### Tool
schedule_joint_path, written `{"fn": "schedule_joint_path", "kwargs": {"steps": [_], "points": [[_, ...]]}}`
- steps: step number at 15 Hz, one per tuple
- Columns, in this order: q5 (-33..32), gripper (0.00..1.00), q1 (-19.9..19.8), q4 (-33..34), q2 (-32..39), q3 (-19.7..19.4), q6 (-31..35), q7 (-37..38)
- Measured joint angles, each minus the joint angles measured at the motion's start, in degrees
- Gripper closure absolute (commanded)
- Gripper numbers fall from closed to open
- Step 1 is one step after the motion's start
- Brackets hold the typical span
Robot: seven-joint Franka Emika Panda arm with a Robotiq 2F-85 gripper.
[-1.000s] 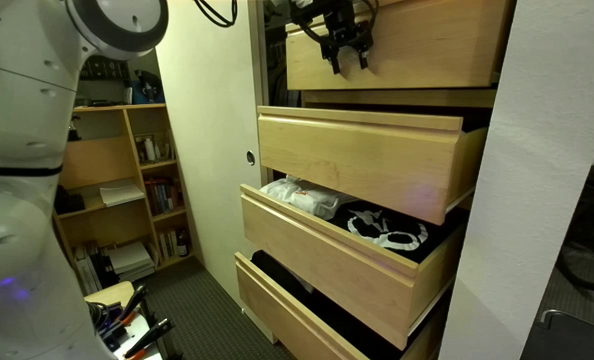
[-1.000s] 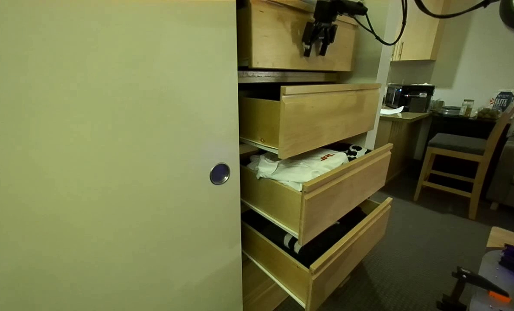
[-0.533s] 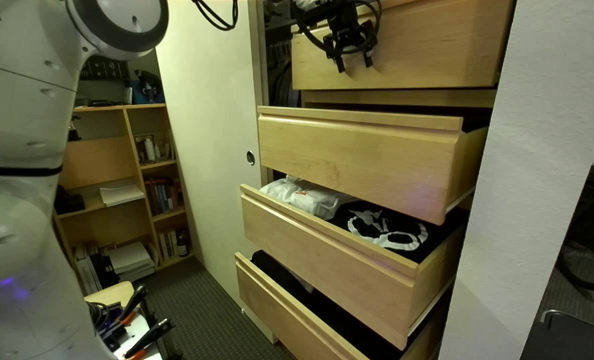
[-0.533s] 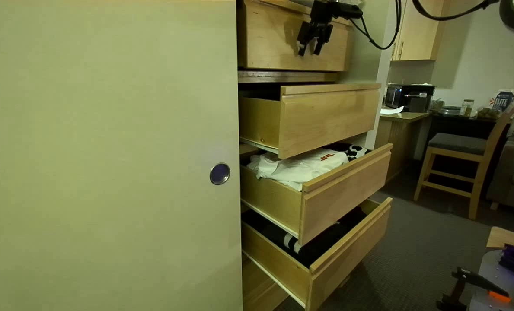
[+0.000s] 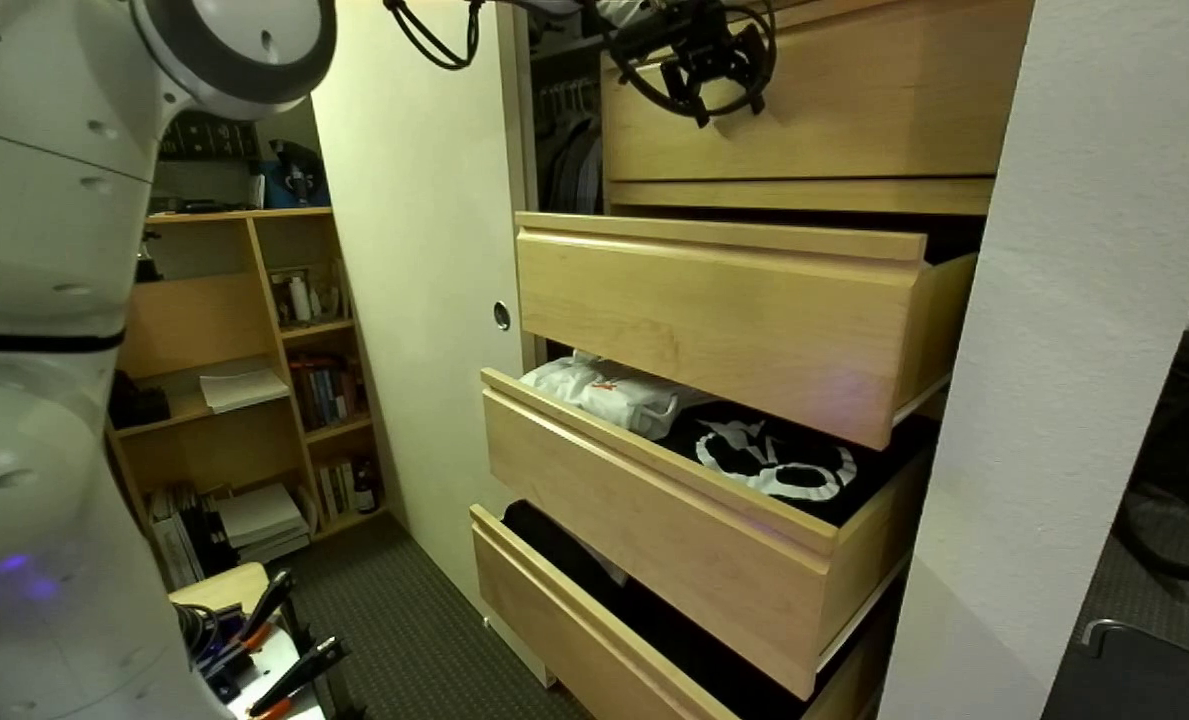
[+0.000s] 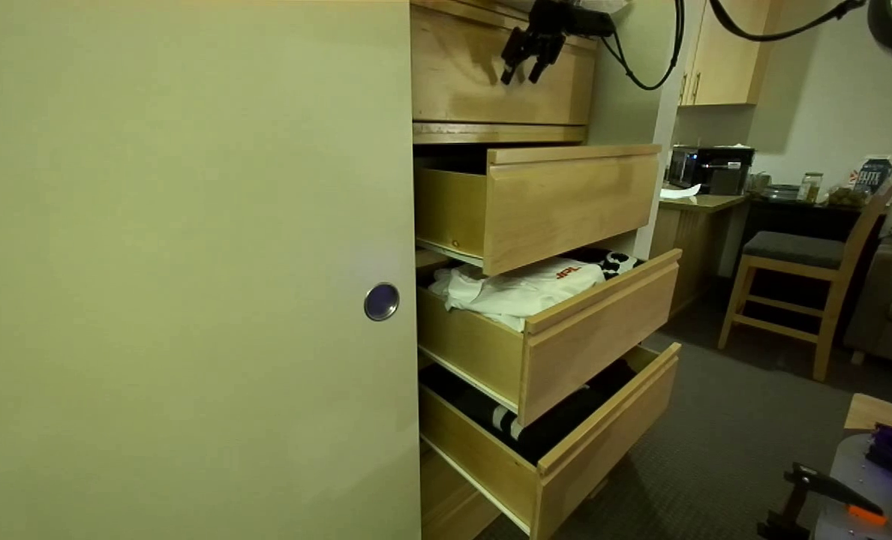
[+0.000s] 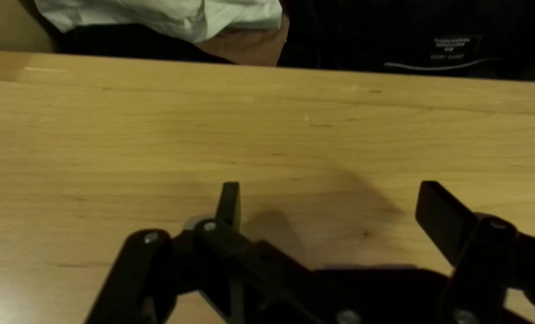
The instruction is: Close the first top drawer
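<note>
The fingers [image 7: 445,225] of the gripper [image 7: 330,198] are spread apart before the front of the top drawer [image 7: 294,135], though whether contact is made cannot be told. Behind the drawer's upper edge, white cloth [image 7: 168,13] and dark cloth [image 7: 361,36] are shown in the wrist view. In both exterior views its front is seen almost in line with the rail [image 5: 804,196] just beneath, while three lower drawers [image 5: 714,320] are pulled out, a white shirt [image 6: 536,289] being held in the middle one.
</note>
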Motion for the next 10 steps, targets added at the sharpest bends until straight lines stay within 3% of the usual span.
{"fn": "schedule_joint_path", "kwargs": {"steps": [3, 6, 10], "points": [[0.0, 0.00, 0.0, -2.1, -0.5, 0.0, 6.5, 0.0], [0.0, 0.00, 0.1, -4.5, -1.6, 0.0, 8.5, 0.0], [0.1, 0.00, 0.5, -7.8, -4.8, 0.5, -1.0, -0.1]]}}
